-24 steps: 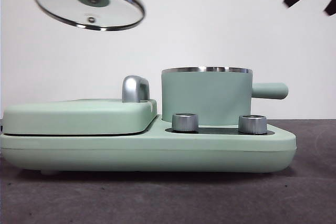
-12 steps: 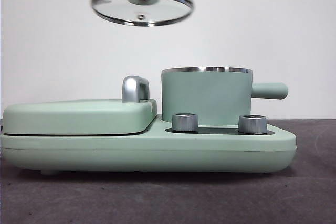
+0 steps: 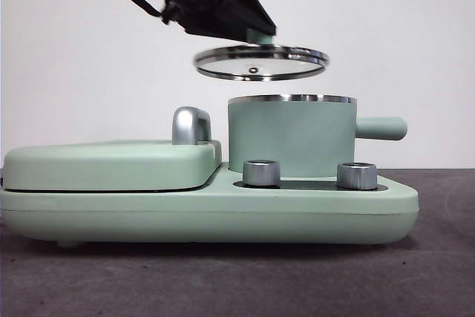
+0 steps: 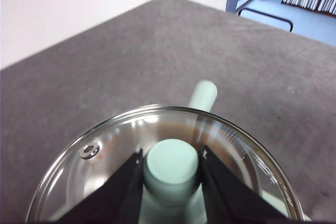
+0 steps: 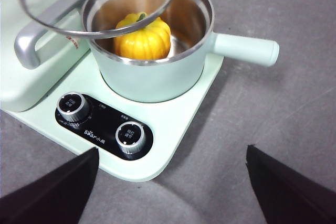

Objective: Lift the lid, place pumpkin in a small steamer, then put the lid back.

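While the flat griddle cover (image 3: 111, 165) and its steel handle (image 3: 189, 125) lie at the left of the mint-green cooker base (image 3: 208, 217), the left gripper (image 4: 170, 174) clamps the knob of the lid (image 3: 261, 62), which hangs level just above the small steamer (image 3: 291, 137), apart from its rim and offset slightly leftward. Inside the steamer sits the pumpkin (image 5: 142, 38). Two dials (image 3: 261, 173) front the base on the worktop (image 3: 438, 257). At the right, the right gripper (image 5: 170, 182) waits, jaws spread wide.

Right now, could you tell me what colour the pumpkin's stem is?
Green, atop the yellow-orange pumpkin; the right wrist view shows it best.
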You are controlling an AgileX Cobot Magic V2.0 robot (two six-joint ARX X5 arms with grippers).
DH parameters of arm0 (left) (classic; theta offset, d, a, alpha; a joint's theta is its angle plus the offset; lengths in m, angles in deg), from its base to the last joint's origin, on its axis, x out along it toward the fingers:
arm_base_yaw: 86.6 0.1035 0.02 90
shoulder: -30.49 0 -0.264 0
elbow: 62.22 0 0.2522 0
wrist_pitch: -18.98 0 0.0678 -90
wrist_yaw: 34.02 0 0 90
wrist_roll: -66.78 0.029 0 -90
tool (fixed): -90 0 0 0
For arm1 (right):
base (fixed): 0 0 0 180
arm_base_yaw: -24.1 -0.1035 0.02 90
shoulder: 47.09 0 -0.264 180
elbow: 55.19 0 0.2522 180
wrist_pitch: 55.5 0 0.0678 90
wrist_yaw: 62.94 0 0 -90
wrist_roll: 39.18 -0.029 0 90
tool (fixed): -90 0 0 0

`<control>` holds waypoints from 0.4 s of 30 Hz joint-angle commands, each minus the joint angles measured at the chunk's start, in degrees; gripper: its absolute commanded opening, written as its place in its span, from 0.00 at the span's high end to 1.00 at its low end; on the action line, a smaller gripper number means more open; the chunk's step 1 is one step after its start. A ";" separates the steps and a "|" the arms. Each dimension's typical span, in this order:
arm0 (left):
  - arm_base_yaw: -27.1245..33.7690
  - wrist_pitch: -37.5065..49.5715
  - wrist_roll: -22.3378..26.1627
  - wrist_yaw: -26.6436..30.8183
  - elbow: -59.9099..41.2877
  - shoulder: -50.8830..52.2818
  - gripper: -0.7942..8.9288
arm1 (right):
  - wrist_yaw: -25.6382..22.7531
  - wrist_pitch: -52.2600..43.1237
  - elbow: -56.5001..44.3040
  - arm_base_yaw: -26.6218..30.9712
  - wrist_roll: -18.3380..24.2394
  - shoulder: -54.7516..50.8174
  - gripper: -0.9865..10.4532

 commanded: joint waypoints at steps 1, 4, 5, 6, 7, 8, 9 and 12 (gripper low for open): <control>-0.81 3.30 0.96 -0.28 2.97 -2.14 0.90 | -0.26 0.11 0.28 -0.35 -1.81 0.24 0.54; -1.09 4.39 0.94 -0.28 3.80 -4.24 0.90 | -1.09 0.50 0.28 -0.35 -2.01 0.24 0.54; -1.11 4.96 0.94 -0.28 4.04 -4.74 0.90 | -1.36 0.66 0.28 -0.35 -2.01 0.24 0.54; -1.09 5.64 0.92 -0.28 4.11 -5.05 0.90 | -1.33 0.87 0.28 -0.33 -2.01 0.24 0.54; -1.11 6.73 0.85 -0.28 4.17 -5.60 0.90 | -1.31 1.14 0.28 -0.35 -2.01 0.24 0.54; -1.11 7.26 0.68 -0.28 4.17 -5.79 0.90 | -1.31 1.36 0.28 -0.35 -2.01 0.24 0.54; -1.14 7.82 0.66 -0.28 4.20 -6.03 0.90 | -1.31 1.68 0.28 -0.35 -2.01 0.24 0.54; -1.27 9.25 0.48 -0.28 4.20 -6.71 0.90 | -1.33 2.16 0.26 -0.35 -1.99 0.24 0.54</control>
